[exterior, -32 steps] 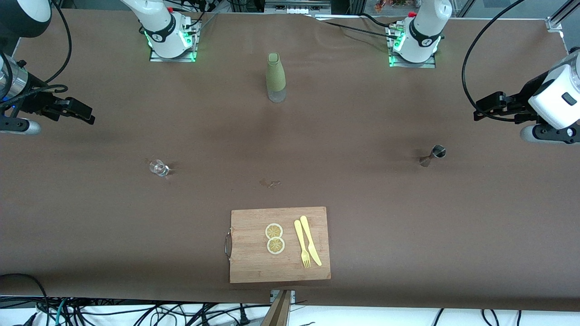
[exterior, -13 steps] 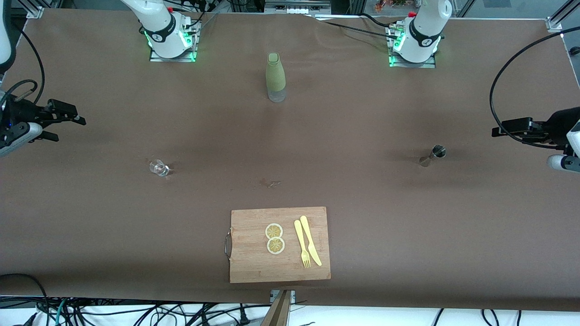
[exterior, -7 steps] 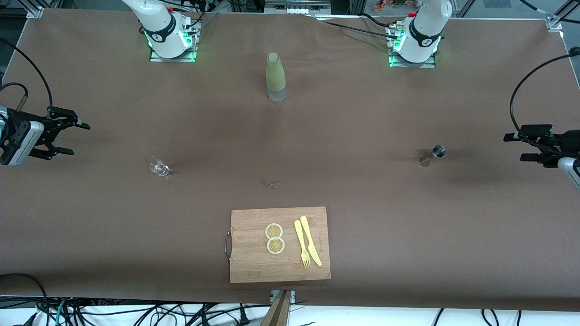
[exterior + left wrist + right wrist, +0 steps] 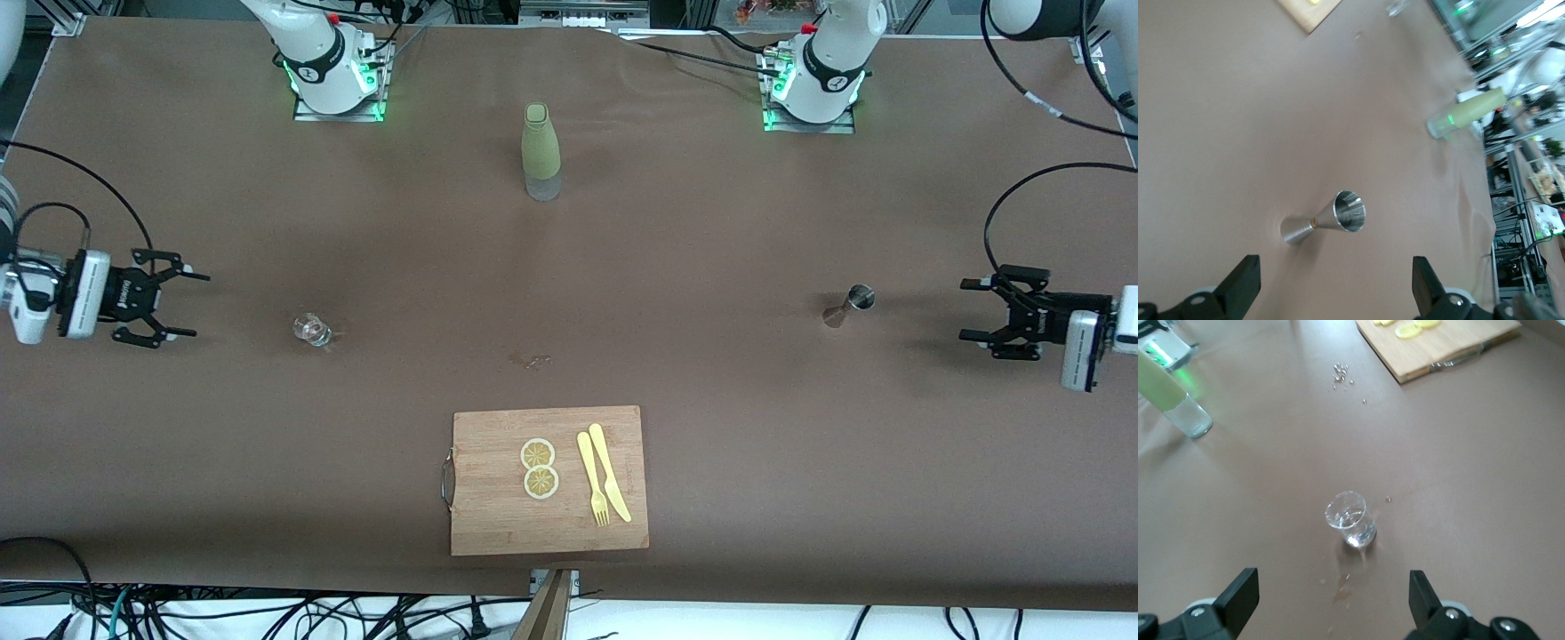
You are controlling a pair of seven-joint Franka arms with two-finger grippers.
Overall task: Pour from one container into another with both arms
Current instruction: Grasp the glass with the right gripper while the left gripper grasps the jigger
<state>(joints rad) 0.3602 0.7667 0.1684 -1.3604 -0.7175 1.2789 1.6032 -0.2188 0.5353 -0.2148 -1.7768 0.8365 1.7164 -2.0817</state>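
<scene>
Left gripper (image 4: pixel 972 310) well above table (image 4: pixel 711 444) at left arm's end, fingers spread wide, empty, aimed at steel jigger (image 4: pixel 849 304) standing apart from it. Right gripper (image 4: pixel 191 304) well above table at right arm's end, fingers likewise apart, empty, facing small clear glass (image 4: pixel 311 328), not touching. Green bottle (image 4: pixel 540 151) upright between the two bases. Cutting board (image 4: pixel 547 480) nearest front camera, bearing lemon slices (image 4: pixel 539 468), yellow fork (image 4: pixel 592 489) and knife (image 4: pixel 609 471). Droplets (image 4: pixel 531 360) between board and bottle.

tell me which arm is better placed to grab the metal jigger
Left. The left end effector is open, still well short of the metal jigger, which sits centred in its wrist view. The right end effector faces the small glass instead.
</scene>
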